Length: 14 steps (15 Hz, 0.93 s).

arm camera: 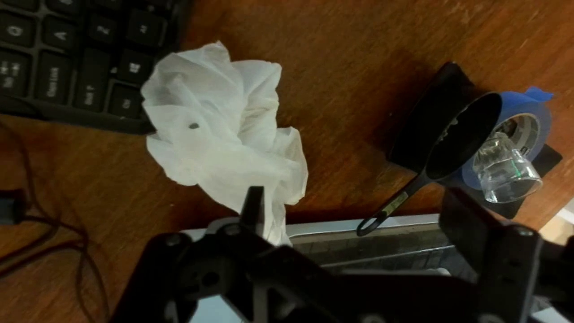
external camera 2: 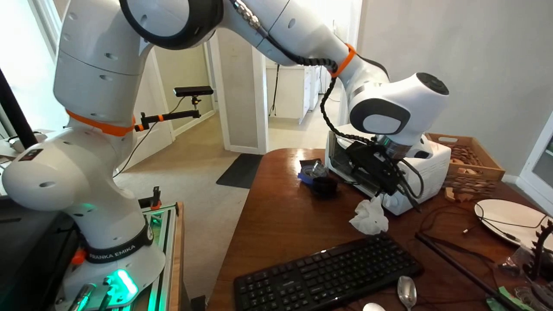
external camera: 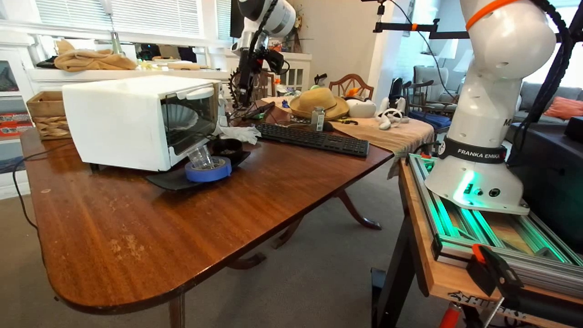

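Observation:
In the wrist view my gripper [arm camera: 353, 199] stands open, its dark fingers wide apart with nothing held between them. It hangs above the wooden table, by the glass door of a white toaster oven [external camera: 116, 123]. Nearest the left finger, and partly behind it in that view, lies a crumpled thin white sheet [arm camera: 215, 134]; I see no grip on it. Farther right is a small black pan [arm camera: 468, 134], its handle pointing toward the oven. Beside the pan a clear cup [arm camera: 506, 170] leans tilted on a roll of blue tape [external camera: 209, 171], over a flat black piece [external camera: 171, 180].
A black keyboard [external camera 2: 328, 276] lies in front of the white sheet, with a spoon [external camera 2: 407, 291] beside it. Thin cables [arm camera: 76, 242] and a white plate [external camera 2: 514, 218] are on the table. Behind the oven stands a woven basket [external camera 2: 471, 170]. A straw hat [external camera: 319, 102] rests farther off.

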Each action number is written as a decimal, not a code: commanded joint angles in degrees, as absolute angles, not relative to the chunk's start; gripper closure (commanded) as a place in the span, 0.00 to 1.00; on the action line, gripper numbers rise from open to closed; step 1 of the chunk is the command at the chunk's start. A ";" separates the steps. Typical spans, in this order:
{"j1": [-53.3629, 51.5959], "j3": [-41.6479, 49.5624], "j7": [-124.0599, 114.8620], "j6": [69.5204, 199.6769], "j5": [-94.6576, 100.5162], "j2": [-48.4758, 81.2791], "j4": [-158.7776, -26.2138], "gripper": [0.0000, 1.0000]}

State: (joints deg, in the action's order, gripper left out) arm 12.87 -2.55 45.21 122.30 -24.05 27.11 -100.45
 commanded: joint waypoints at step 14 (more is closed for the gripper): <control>12.25 -7.71 40.99 138.48 -48.70 23.12 -121.37 0.00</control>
